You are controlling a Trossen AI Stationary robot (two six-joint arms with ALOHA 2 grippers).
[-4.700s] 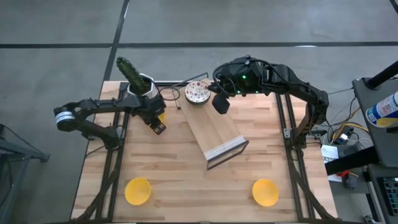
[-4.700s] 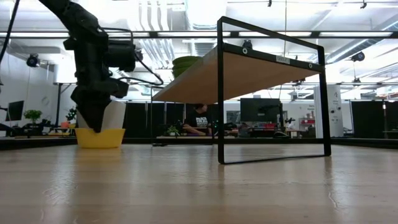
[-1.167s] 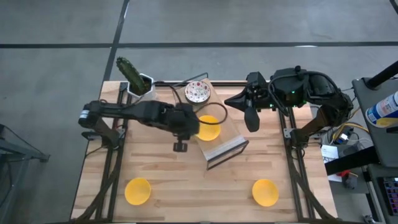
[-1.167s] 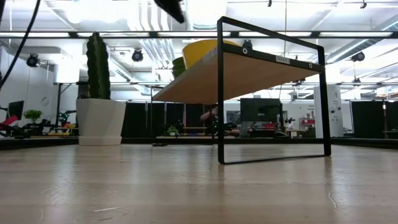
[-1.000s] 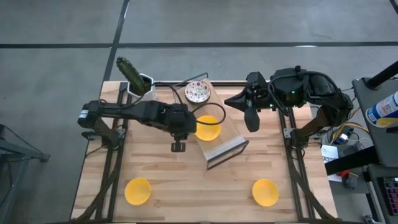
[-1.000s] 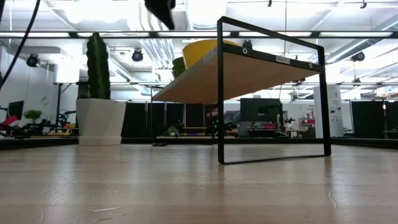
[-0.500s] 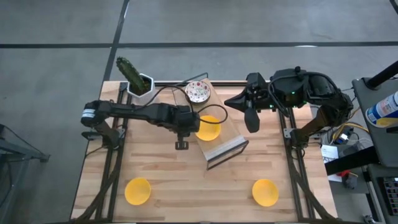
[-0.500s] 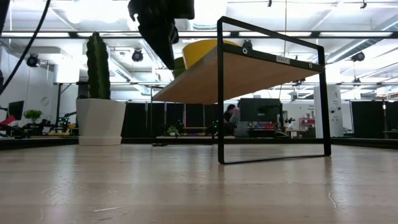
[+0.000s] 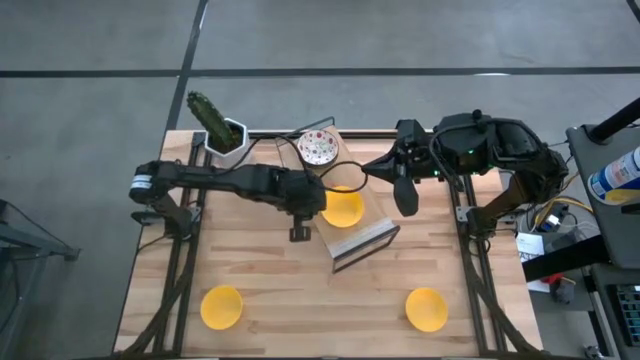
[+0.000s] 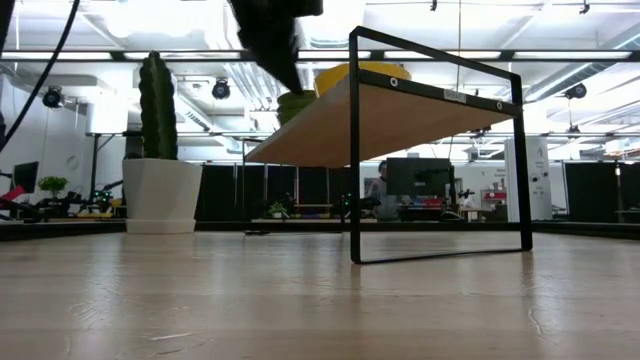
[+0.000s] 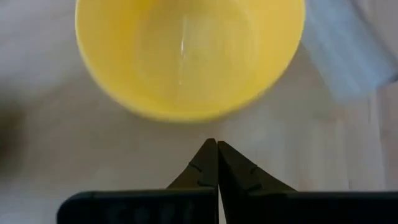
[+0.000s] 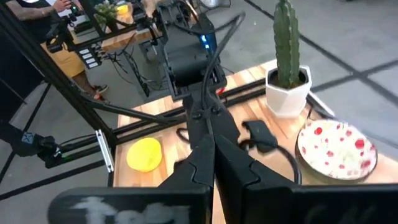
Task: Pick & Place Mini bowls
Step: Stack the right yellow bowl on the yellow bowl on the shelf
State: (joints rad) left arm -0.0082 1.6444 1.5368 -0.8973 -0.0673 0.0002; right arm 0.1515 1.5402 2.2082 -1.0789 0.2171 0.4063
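Observation:
One yellow mini bowl [image 9: 343, 207] sits upright on the raised wooden shelf [image 9: 352, 236]; the low view shows this yellow mini bowl [image 10: 357, 72] on the shelf's top. My left gripper [image 9: 320, 203] is shut, its tips [image 11: 216, 144] just at the bowl's [image 11: 189, 53] left side. A white speckled mini bowl [image 9: 318, 148] rests at the shelf's far end. Two more yellow mini bowls [image 9: 222, 306] [image 9: 427, 308] lie on the table near its near edge. My right gripper [image 9: 401, 192] is shut and hovers right of the shelf. My left gripper's shut fingertips [image 11: 211, 152] point at the yellow bowl's outer wall [image 11: 186, 115] from the table's left side. The left wrist view shows a thin strip of shelf between the tips and the rim, so I cannot tell whether they touch.
The white hexagonal cactus pot [image 9: 225, 136] stands at the table's far left corner, also seen as the cactus pot [image 10: 160, 190] in the low view. The shelf's black frame [image 10: 352, 150] stands mid-table. Bare tabletop [image 9: 320, 310] lies between the two near bowls.
My left gripper came down beside the shelf bowl and moved toward the table's right. The yellow bowl on the shelf slid a little toward the right along the board and stayed upright.

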